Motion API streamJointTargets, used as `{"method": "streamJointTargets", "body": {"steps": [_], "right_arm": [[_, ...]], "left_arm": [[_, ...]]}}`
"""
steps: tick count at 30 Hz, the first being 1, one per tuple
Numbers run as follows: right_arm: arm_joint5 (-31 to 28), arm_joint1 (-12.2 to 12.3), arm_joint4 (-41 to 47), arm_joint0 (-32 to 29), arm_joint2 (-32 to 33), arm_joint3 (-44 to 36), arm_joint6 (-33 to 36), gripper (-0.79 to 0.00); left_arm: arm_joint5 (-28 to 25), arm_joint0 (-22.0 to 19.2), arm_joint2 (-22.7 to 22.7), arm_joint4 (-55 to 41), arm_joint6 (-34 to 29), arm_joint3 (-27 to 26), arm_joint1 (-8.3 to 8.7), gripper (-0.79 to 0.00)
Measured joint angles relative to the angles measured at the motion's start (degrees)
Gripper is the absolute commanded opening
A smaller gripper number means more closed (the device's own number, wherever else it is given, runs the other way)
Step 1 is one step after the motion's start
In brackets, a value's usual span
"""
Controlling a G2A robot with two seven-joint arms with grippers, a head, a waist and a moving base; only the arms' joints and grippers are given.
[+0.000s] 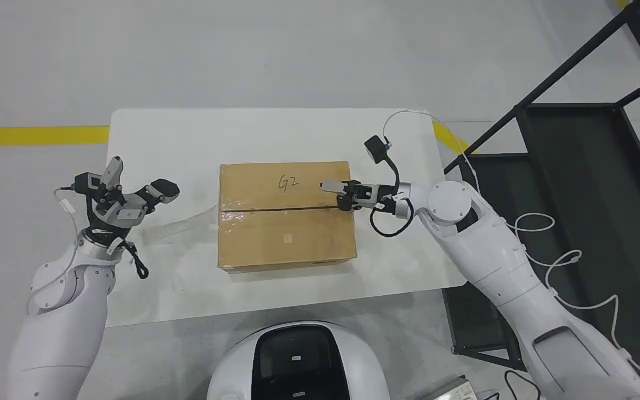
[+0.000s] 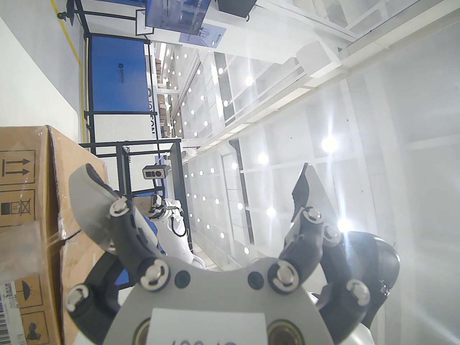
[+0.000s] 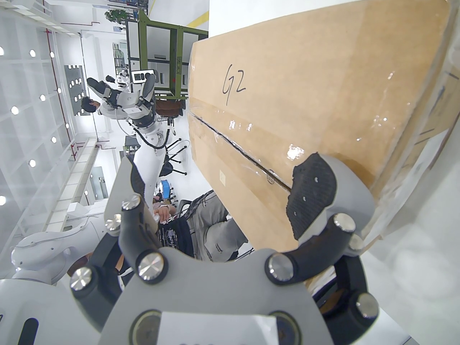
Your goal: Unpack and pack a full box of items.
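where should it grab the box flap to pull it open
Probably a flap edge at the centre seam, at the right end of the box, coming from the right: the seam gapes slightly there and the open right gripper sits at it.

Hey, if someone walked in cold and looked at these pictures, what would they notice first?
A closed cardboard box sits in the middle of the white table, with glossy tape along its centre seam. The right gripper, open, is at the box's right edge by that seam. The left gripper, also open, is off to the box's left, apart from it.
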Motion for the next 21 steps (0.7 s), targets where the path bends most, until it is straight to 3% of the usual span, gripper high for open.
{"method": "streamJointTargets", "body": {"steps": [12,16,21], "right_arm": [[0.0,0.0,0.0,0.0,0.0,0.0,0.0,0.000],[0.0,0.0,0.0,0.0,0.0,0.0,0.0,0.000],[0.0,0.0,0.0,0.0,0.0,0.0,0.0,0.000]], "left_arm": [[-0.3,1.2,0.3,0.7,2.4,-1.2,-0.22,0.000],[-3.5,7.4,1.2,1.3,10.4,-6.6,-0.92,0.000],[-7.3,16.8,0.5,0.5,15.5,-12.7,-1.40,0.000]]}}
